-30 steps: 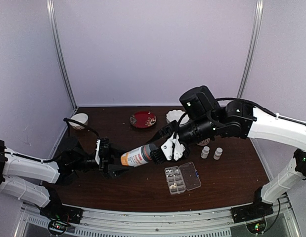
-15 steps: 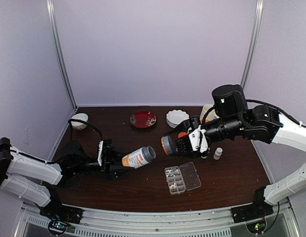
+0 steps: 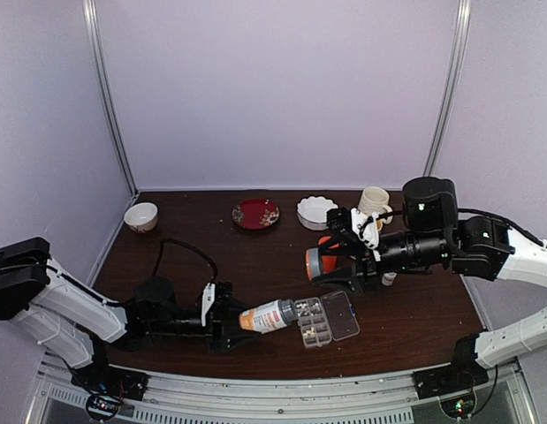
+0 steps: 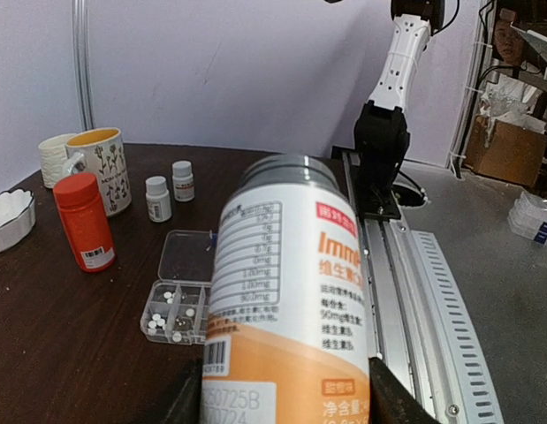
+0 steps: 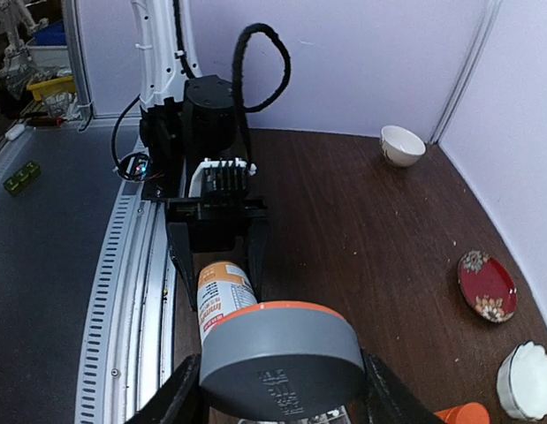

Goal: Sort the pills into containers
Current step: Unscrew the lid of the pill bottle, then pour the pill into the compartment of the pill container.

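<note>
few pills (image 4: 166,297) already in pill box (image 3: 342,315) compartments, lid open, table's 5 o'clock. left gripper (image 3: 240,318) clamped around bottle (image 3: 271,315), tipped mouth-first at box's 9 o'clock, presumably to pour. right gripper (image 5: 280,389) pinching grey cap (image 5: 280,353) up at 12 o'clock, out of the way.

Left white-and-black arm (image 3: 74,305): extended low along the near edge of the bench, forearm close to level, wrist pointing right. Left gripper (image 3: 231,318): jaws clamped on the sides of an orange-and-white cylindrical bottle (image 3: 269,315), held on its side. Right white-and-black arm (image 3: 494,252): raised over the right half of the bench, reaching left. Right gripper (image 3: 337,259): jaws clamped on a round grey cap (image 5: 280,358), above the surface.
</note>
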